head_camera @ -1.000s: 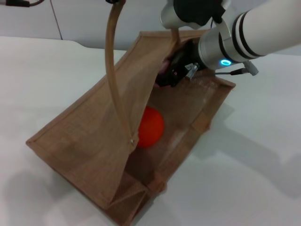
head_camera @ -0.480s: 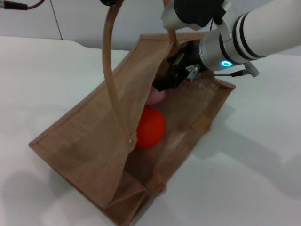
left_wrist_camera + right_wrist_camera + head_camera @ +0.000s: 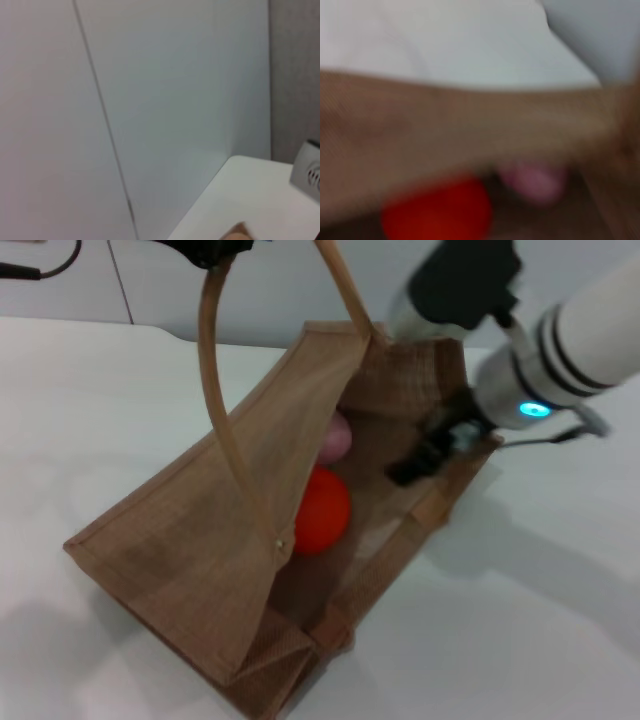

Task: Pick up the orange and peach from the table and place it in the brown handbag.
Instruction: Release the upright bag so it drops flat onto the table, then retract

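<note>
While the peach apparently touches the orange, bag wall half-hides both.

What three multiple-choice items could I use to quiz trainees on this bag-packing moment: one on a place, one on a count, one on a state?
1. Where is the peach?
A. On the table outside the bag
B. Inside the bag, beside the orange
C. In the right gripper

2. How many fruits are in the bag?
A. One
B. Two
C. Three

3. What holds the bag's mouth open?
A. Nothing
B. A handle held up by the left gripper
C. A box inside it

Answers: 1 B, it lies next to the orange on the inner wall. 2 B, one orange, one peach. 3 B, the left gripper grips the handle; the right gripper is empty.
</note>
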